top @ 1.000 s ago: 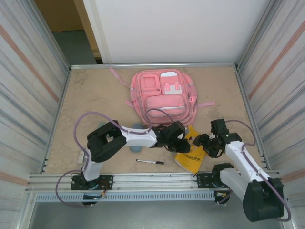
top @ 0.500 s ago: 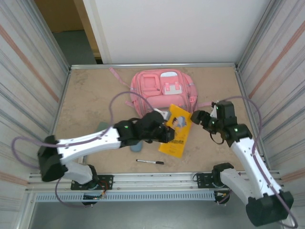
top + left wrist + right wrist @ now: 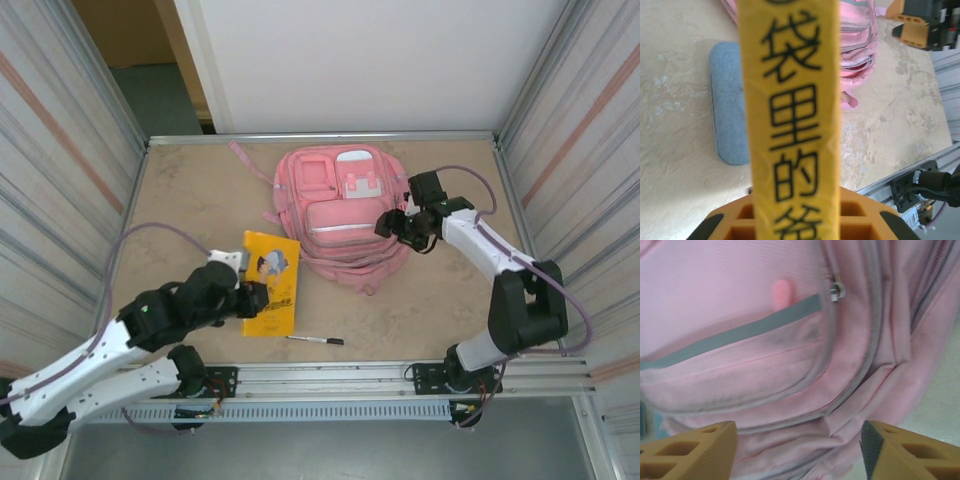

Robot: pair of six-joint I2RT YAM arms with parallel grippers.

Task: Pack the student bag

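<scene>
Top view: left gripper [image 3: 250, 298] pinches a yellow book [image 3: 272, 280]; right gripper [image 3: 392, 226], spread, sits at the right flank of the student bag [image 3: 335, 200], which lies far-centre. Left wrist: book spine clamped, blue case [image 3: 729, 105] behind. Right wrist: fingers [image 3: 690, 450] apart over pink fabric.

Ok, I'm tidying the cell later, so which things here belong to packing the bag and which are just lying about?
In the job:
- student bag
- yellow book, gripped by the left arm

Lying untouched:
- black pen
- blue case
Both look like school things, so they probably get packed later.
</scene>
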